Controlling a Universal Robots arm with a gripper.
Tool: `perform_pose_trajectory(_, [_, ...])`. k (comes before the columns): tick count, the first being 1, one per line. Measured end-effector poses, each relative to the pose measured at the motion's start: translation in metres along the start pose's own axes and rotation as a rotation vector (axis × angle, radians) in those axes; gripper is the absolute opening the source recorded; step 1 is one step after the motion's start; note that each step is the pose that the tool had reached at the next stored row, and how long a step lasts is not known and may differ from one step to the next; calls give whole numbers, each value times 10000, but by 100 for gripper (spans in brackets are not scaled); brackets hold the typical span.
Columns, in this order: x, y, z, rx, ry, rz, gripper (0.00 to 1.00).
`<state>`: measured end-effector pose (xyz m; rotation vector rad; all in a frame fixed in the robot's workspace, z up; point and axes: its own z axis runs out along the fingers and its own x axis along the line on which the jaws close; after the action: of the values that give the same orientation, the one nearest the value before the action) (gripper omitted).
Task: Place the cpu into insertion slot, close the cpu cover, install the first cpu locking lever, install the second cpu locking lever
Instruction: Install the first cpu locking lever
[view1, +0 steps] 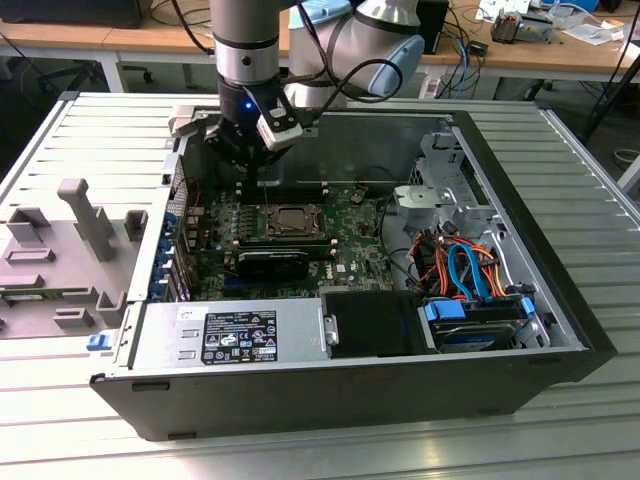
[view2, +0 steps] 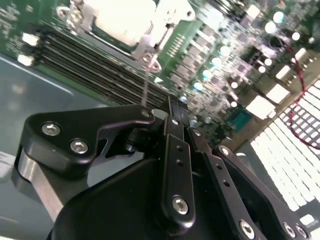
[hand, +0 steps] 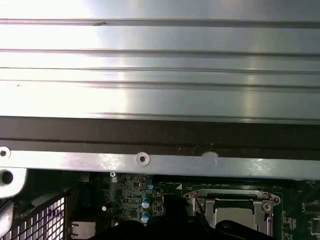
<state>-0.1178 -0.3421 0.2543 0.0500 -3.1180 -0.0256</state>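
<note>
Here, at the exterior view's left, a grey moulded fixture tray (view1: 70, 250) with upright blocks lies on the ribbed metal tabletop (view1: 110, 125), just beside the open computer case (view1: 520, 300). Inside the case near that side, the green motherboard (view1: 355, 250) lies flat, with the arm (view1: 245, 40) coming down over its far left part. The gripper (view1: 262, 172) hangs just above the board, behind and slightly left of the insertion slot (view1: 290, 220). In the second wrist view its black fingers (view2: 175, 145) lie close together, and a thin wire lever (view2: 145, 85) runs from their tips up to the socket's metal frame; whether they actually pinch that wire I cannot tell.

The insertion slot sits near the middle of the board, and the cpu (view1: 292, 215) lies in it, its pale metal top showing through the window of the cpu cover (view1: 290, 232), which lies flat over the socket. In the first wrist view the cover (hand: 235, 207) shows just below the case's metal edge.

Further right, orange and blue cables (view1: 465, 265) curl beside a drive cage (view1: 445, 185), with a silver-grey power supply (view1: 235, 335) along the near side.
</note>
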Motion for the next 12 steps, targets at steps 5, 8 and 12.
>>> perform_pose_trajectory(5, [-99, -4, -1, 1, 8, 0, 11])
perform_pose_trajectory(8, [-106, -3, -1, 0, 7, 2, 11])
perform_pose_trajectory(12, [-109, -4, -1, 0, 7, 4, 11])
